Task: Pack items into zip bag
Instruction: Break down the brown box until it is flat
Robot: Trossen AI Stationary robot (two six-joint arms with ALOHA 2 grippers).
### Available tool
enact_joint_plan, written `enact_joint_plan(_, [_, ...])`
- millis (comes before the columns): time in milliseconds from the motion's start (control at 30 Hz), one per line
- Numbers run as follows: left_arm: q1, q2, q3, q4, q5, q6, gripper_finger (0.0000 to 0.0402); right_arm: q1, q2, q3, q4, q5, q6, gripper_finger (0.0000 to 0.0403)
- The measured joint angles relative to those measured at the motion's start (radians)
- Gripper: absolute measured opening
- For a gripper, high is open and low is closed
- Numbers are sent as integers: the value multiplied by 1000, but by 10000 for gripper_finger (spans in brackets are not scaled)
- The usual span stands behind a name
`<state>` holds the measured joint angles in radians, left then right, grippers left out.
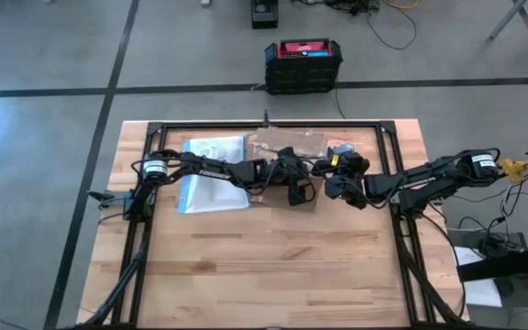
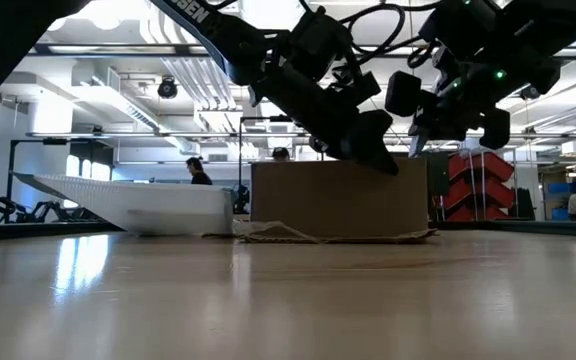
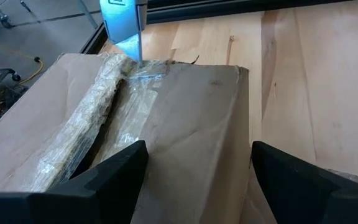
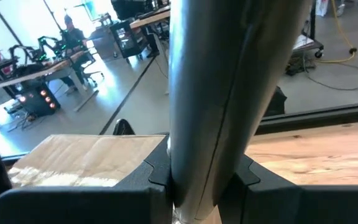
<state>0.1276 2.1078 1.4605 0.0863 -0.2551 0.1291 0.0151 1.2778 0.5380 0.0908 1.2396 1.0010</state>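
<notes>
The brown cardboard box [image 1: 287, 145] stands at the far middle of the table, its top seam taped [image 3: 98, 118]. My left gripper [image 3: 197, 180] is open, with one finger over the box top [image 2: 338, 195] and the other past its edge. My right gripper [image 1: 335, 176] comes in from the table's right, shut on a slim grey tool [image 4: 207, 81]. The tool's tip [image 3: 135, 53] stands at the taped seam, at the box's end nearest the right arm. The clear zip bag [image 1: 211, 174] with a blue strip lies flat, left of the box, partly under the left arm. The items are out of view. My left gripper: I cannot tell whether the finger over the box top touches it or hovers just above it. My right gripper pinches the grey tool between its two fingers [image 4: 157, 180], which press on its opposite sides [image 4: 201, 168]. The tool sticks out well beyond the fingers, and its tip slants down toward the box top.
A crumpled flap of cardboard [image 2: 268, 233] lies at the foot of the box. A black frame [image 1: 394, 174] borders the table. Bare wood [image 1: 273, 266] fills the near half. A black and red case [image 1: 302, 64] sits on the floor beyond the far edge. People [image 2: 198, 170] sit in the room behind.
</notes>
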Motion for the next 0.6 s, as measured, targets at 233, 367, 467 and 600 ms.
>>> enact_joint_plan(233, [10,0,-10,4,-38,-17,276,38,-8,18,-11,-20,-9,56])
enact_joint_plan(367, [19,0,-14,8,-66,-32,276,54,-10,29,-18,-46,-17,56])
enact_joint_plan(467, [24,0,-14,6,-69,-35,276,69,-11,29,-19,-40,-16,56])
enact_joint_plan(600, [25,0,-14,7,-75,-35,276,78,-14,29,-17,-15,4,56])
